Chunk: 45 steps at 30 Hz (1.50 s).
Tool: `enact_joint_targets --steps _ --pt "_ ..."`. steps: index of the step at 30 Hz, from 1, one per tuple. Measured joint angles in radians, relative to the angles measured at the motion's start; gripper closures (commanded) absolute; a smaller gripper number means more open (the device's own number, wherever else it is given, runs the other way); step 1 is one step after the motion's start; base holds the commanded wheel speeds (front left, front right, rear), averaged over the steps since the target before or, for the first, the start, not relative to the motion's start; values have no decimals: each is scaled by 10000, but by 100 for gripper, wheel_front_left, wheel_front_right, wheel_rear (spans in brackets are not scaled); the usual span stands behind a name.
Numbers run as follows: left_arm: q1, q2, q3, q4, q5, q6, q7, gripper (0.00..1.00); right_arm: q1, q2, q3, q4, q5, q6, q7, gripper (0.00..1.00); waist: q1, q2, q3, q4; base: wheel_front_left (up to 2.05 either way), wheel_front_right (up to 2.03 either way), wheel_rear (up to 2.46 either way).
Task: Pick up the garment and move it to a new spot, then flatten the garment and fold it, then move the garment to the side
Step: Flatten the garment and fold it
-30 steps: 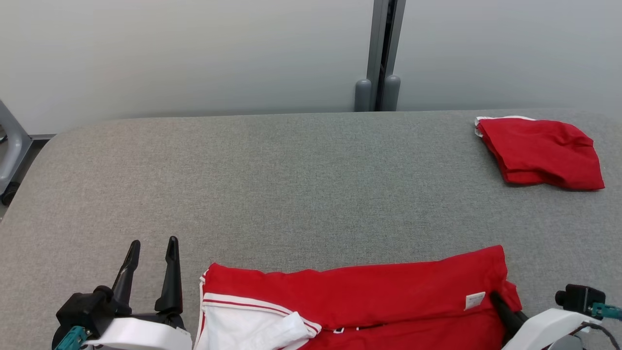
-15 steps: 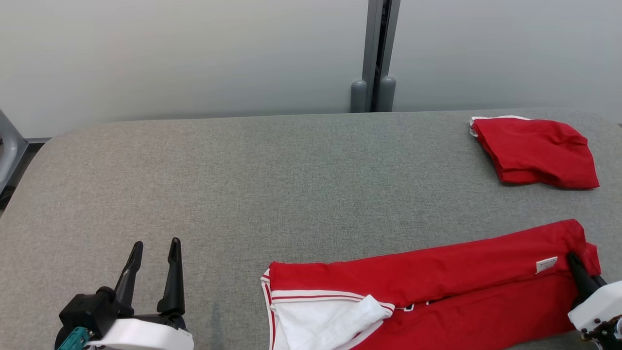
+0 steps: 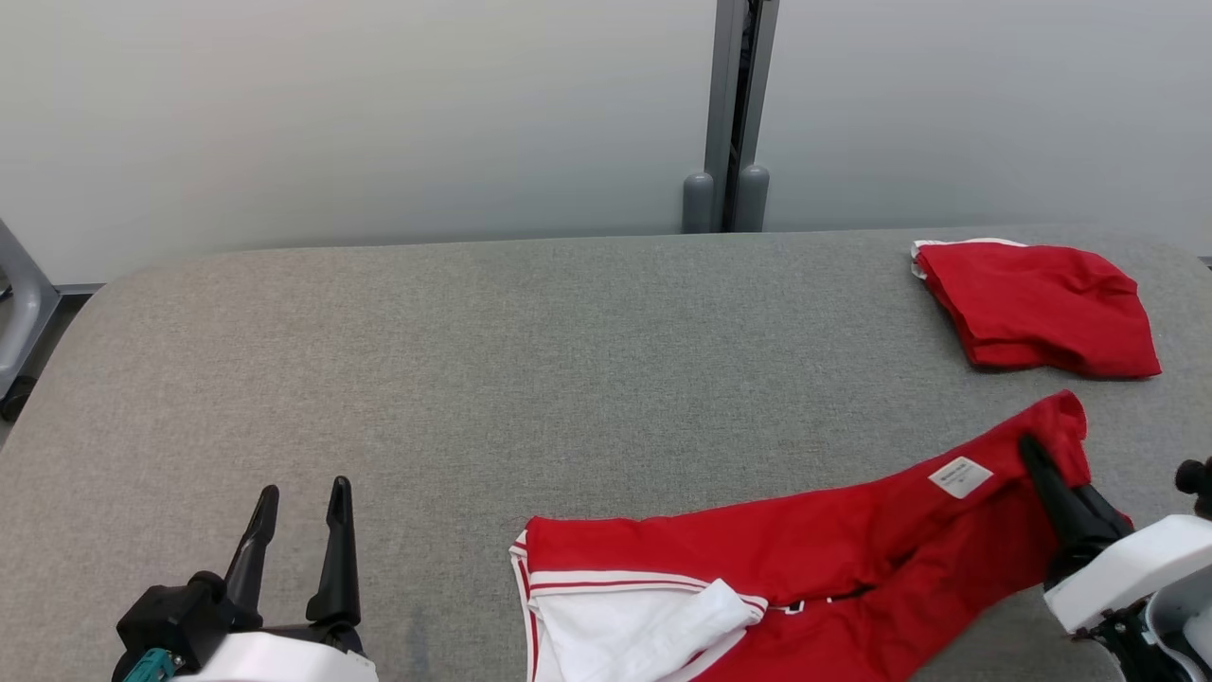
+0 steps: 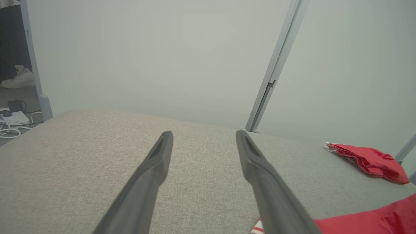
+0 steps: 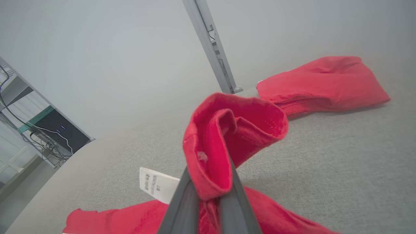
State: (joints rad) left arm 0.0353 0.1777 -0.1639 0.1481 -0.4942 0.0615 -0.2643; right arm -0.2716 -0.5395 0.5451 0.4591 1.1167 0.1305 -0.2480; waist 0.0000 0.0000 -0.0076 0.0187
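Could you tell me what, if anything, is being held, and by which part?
The right pincer grips the red garment by its edge near the white label; the left pincer is open and empty.

The garment (image 3: 852,559) is seen in bright red, with a white panel at one end edged by thin red and white stripes; a white label (image 3: 960,476) with dark print is carried on it. A second, folded garment (image 3: 1037,308) is coloured red with a white rim. The table (image 3: 568,379) is covered in mottled grey weave. The left gripper (image 3: 301,488) and right gripper (image 3: 1032,453) are finished in black.
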Motion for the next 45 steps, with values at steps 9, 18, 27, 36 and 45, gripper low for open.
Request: enact_joint_targets --steps 9,18,27,36,45 --pt "4 -136 29 182 79 -96 0 0 446 339 420 -2481 -1055 0 1097 100 0 0 -131 497 0 0 0" --pt "6 -222 -29 401 111 -242 0 0 698 1987 855 -2640 -1319 0 2148 100 0 0 -178 1519 0 0 0" --pt "5 -161 -73 523 117 -251 2 0 121 3091 1225 -1383 -1135 0 2640 100 0 0 -253 2550 0 0 0" --pt "6 -98 -65 520 88 -247 13 0 -279 3726 1492 -132 -1060 -2 2861 51 0 0 -241 3050 0 0 0" --pt "6 -23 -44 477 25 -167 17 0 -455 3707 1739 -905 -640 -2 2259 0 0 0 -267 2728 0 0 0"
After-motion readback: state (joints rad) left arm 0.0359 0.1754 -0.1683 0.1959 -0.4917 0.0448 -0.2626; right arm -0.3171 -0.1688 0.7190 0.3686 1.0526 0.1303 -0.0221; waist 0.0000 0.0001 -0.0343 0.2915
